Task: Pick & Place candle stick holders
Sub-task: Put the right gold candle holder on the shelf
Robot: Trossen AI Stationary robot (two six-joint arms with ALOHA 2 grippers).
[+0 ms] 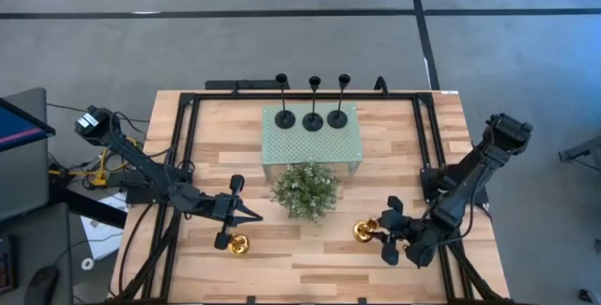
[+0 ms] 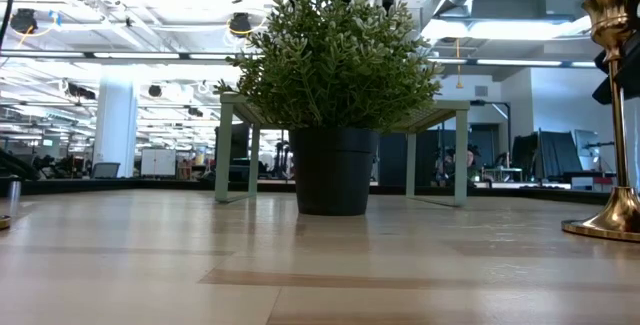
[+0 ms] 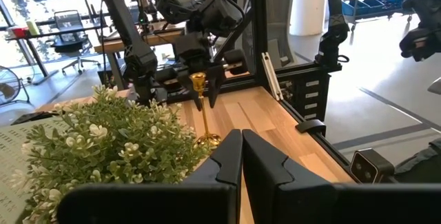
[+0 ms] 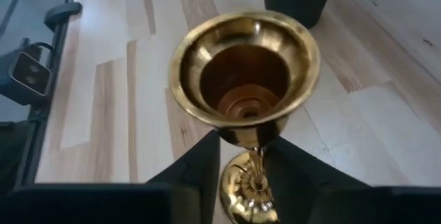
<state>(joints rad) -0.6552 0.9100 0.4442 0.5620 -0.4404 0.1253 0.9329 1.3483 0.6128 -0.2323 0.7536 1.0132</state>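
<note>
A gold candle stick holder (image 1: 363, 232) stands on its round foot (image 2: 610, 228) on the table at the near right. My right gripper (image 1: 379, 235) is open, with a finger on either side of the holder's stem (image 4: 255, 162), just under the cup (image 4: 244, 72). A second gold holder (image 1: 238, 245) stands at the near left, just on the near side of my left gripper (image 1: 255, 217), which is shut, level and holds nothing. Three black holders (image 1: 313, 117) stand in a row on a green perforated stand (image 1: 310, 144) at the far middle. My right gripper comes at the gold holder from the table's right, slanting down, with its fingers (image 4: 196, 172) across the thin stem just below the cup. I cannot tell whether either finger touches the stem. The holder stands upright on the table.
A bushy green plant in a dark pot (image 1: 306, 190) stands mid-table between the two arms, just in front of the green stand. Black frame rails (image 1: 184, 155) run along the table's left, right and far sides. A black rail also runs along the near edge (image 1: 310, 272).
</note>
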